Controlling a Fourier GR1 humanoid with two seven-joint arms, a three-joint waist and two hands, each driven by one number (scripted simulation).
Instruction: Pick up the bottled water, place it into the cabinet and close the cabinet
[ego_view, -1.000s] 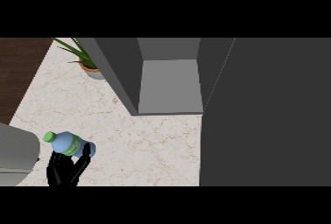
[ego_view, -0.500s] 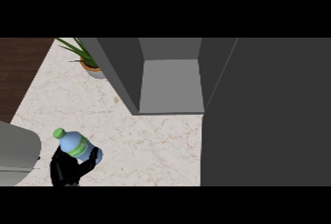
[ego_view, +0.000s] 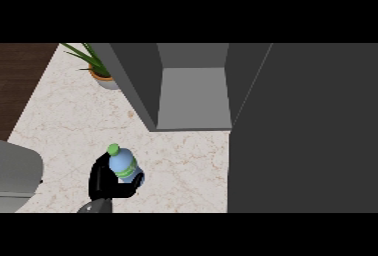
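Since half a second ago the bottle has moved right toward the cabinet (ego_view: 193, 97), which stands open on the pale counter (ego_view: 66, 125) beside a potted plant (ego_view: 96, 70). Left hand (ego_view: 103, 181) curls round the water bottle (ego_view: 124, 165), holding it tilted, green cap up-left, above the counter.
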